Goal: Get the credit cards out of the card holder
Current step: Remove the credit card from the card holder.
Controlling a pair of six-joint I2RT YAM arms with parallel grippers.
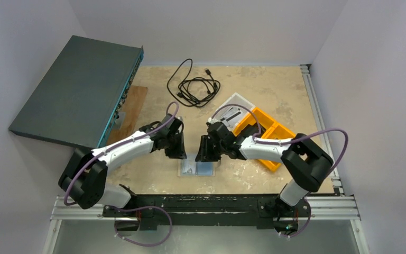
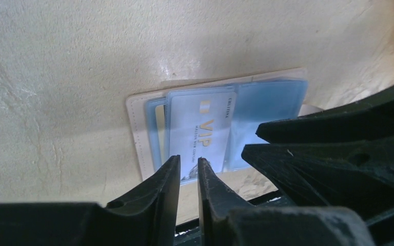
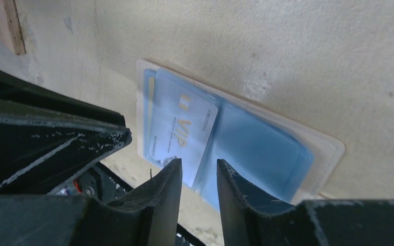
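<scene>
Cream-beige folding card holder [image 1: 196, 168] lay open flat near the table's front edge, pale-blue VIP card [image 2: 200, 128] in one half. Extraction step, card not out yet. Left gripper [image 2: 189, 175] was at the card's edge, fingers almost together; couldn't tell if nipping it. Right gripper [image 3: 197, 179] was slightly spread, empty. Next: pinch the exposed edge, pin the holder, slide. Orange plastic bin [image 1: 273, 128] sat beyond.

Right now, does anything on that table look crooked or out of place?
Yes. In the open card holder, the pale VIP card sits slightly askew and looks pulled partly out of its blue pocket, not squared with the holder's edges. A black cable also lies loosely tangled at the far side.
</scene>
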